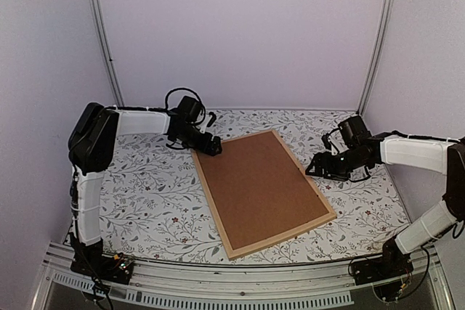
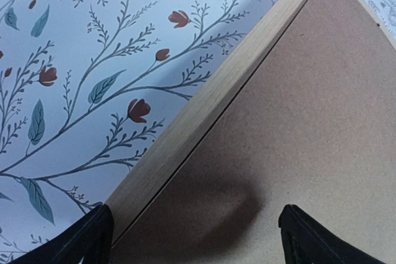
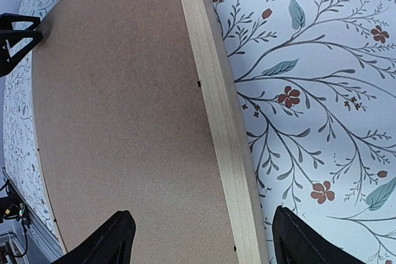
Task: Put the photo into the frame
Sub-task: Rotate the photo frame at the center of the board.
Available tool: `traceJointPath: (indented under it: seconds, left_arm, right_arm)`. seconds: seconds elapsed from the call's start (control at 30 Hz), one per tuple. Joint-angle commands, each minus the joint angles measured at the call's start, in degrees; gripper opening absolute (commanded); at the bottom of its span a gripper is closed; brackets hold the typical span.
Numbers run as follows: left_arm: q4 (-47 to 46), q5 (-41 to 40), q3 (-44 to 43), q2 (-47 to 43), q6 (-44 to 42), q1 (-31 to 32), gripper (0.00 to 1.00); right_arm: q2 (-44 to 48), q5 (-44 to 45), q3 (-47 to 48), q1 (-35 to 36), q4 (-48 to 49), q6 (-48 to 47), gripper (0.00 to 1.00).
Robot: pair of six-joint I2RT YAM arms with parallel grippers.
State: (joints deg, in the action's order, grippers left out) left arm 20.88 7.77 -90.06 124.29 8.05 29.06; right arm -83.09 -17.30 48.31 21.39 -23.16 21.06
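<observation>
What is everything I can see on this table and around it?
frame: one, light wood, lying flat mid-table
backing board: one, brown, sitting inside the frame
tablecloth: one, white with a leaf and flower print, covering the table
posts: two, silver metal, at the back corners
walls: pale lilac, around the table
left arm: one, black and white, left of the frame
right arm: one, black and white, right of the frame
left gripper: one, black, open, at the frame's far left corner
right gripper: one, black, open, at the frame's right edge
</observation>
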Motion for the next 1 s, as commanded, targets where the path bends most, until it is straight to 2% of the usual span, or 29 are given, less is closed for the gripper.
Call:
traceJointPath:
  seconds: [0.0, 0.4, 0.97]
  left_arm:
    - [0.5, 1.4, 0.0, 0.4, -0.1, -0.5, 0.96]
    - [0.2, 1.7, 6.1, -3.1, 0.6, 1.1, 0.9]
    - [-4.2, 1.7, 23.9, -13.9, 5.0, 4.3, 0.89]
  right_arm:
    - [1.5, -0.5, -1.0, 0.3, -0.3, 0.6, 0.8]
    - [0.2, 2.1, 0.0, 0.3, -4.9, 3.2, 0.8]
    - [2.1, 7.4, 1.2, 0.3, -12.0, 5.3, 0.82]
